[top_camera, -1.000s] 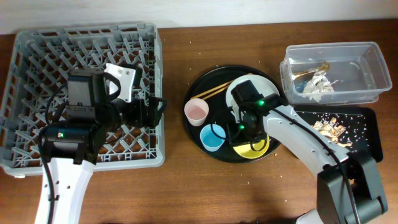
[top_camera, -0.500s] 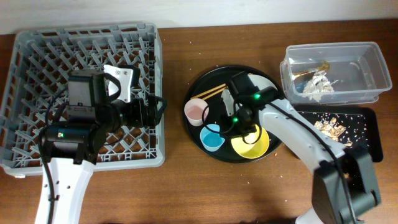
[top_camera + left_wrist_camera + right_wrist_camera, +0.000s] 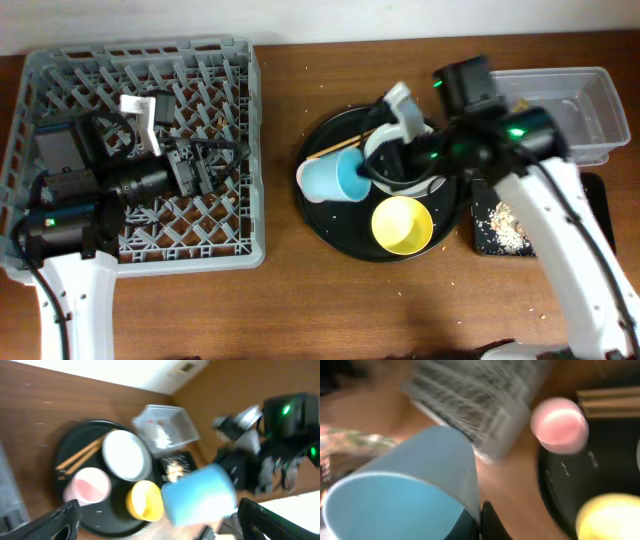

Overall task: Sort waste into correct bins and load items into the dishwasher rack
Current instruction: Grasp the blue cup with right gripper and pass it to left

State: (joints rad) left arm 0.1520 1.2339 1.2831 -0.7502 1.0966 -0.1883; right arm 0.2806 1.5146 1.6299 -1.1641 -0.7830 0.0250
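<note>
My right gripper (image 3: 372, 168) is shut on the rim of the small blue cup (image 3: 330, 178), holding it tipped on its side above the left part of the round black tray; the grip shows in the right wrist view (image 3: 481, 519). The pink cup (image 3: 87, 485) stands under it, mostly hidden from overhead. The yellow bowl (image 3: 402, 222), the pale plate (image 3: 126, 455) and the chopsticks (image 3: 335, 148) lie on that tray. My left gripper (image 3: 212, 165) is open and empty over the grey dishwasher rack (image 3: 60, 70). The clear tub (image 3: 590, 100) holds white paper scraps.
The large round black tray (image 3: 330, 230) sits mid-table beside the rack's right wall. The flat black tray (image 3: 495, 225) with food leftovers lies at the right, partly under my right arm. Crumbs dot the wooden table.
My right gripper has taken the blue cup off the round tray, lifted it and tipped it with its mouth to the right. My left arm has risen a little and turned over the rack.
</note>
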